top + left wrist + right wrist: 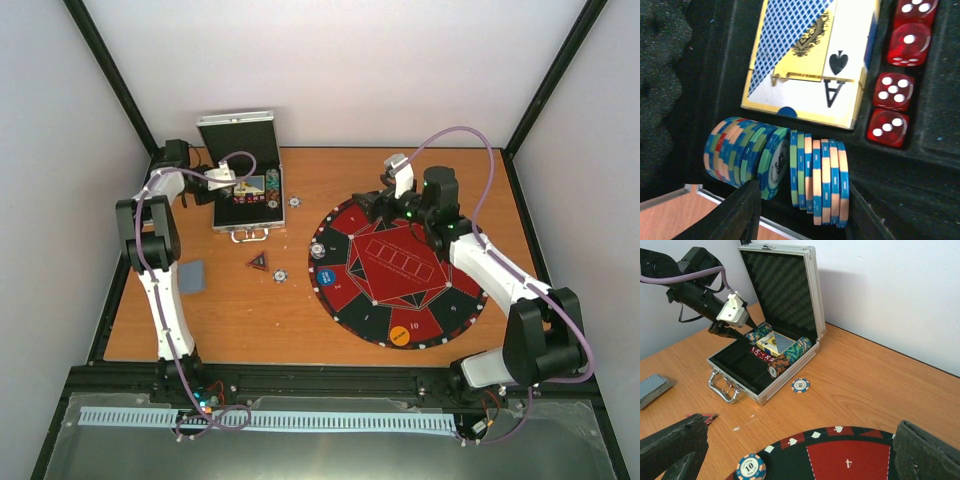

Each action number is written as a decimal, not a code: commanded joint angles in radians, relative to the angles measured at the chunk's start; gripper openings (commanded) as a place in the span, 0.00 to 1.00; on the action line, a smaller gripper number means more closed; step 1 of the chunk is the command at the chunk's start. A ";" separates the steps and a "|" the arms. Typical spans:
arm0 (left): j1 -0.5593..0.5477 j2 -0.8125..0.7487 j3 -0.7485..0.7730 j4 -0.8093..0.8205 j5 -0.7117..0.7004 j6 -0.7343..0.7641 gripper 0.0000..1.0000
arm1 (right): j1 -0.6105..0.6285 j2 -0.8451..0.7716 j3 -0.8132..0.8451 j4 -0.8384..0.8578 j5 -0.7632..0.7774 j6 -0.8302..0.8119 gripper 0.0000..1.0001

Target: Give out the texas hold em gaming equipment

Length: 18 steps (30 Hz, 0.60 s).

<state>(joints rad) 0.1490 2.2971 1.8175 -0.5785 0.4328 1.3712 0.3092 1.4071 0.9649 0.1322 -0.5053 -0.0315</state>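
Marker discs (pixel 400 335): one orange, one blue (pixel 325 279)

A silver aluminium case with black foam lining (pixel 782 290) is standing open at the far left of the orange-brown wooden table (pixel 250 320). Five translucent red dice (pixel 892 92) are sitting in one compartment. A round red-and-black felt mat (pixel 395 270) is lying flat, apart to the right.

One camera hangs high at the near side, looking down on the whole table (pixel 230 310). The left wrist camera sits close over the poker chips (pixel 825 180) in the open case (pixel 940 175); the right one sees that case from low, well off.
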 commanded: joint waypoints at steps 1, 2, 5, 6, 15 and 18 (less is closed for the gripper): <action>-0.022 0.051 0.051 -0.005 0.002 0.005 0.47 | 0.001 0.008 0.034 -0.014 -0.007 -0.014 1.00; -0.023 0.055 0.057 -0.009 0.004 0.004 0.47 | 0.001 0.010 0.036 -0.013 -0.007 -0.012 1.00; -0.027 0.068 0.076 -0.031 0.004 0.005 0.47 | 0.000 0.010 0.043 -0.018 -0.007 -0.013 1.00; -0.028 0.072 0.078 -0.032 0.000 0.007 0.47 | 0.000 0.010 0.043 -0.021 -0.007 -0.016 1.00; -0.035 0.054 0.055 -0.110 0.009 0.041 0.53 | 0.000 0.018 0.045 -0.031 -0.002 -0.018 1.00; -0.035 0.033 0.026 -0.086 0.007 0.038 0.53 | 0.000 0.024 0.046 -0.031 0.000 -0.019 1.00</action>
<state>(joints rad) 0.1390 2.3287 1.8732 -0.6079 0.4160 1.3800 0.3092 1.4174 0.9756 0.1005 -0.5056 -0.0410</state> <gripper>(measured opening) 0.533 0.999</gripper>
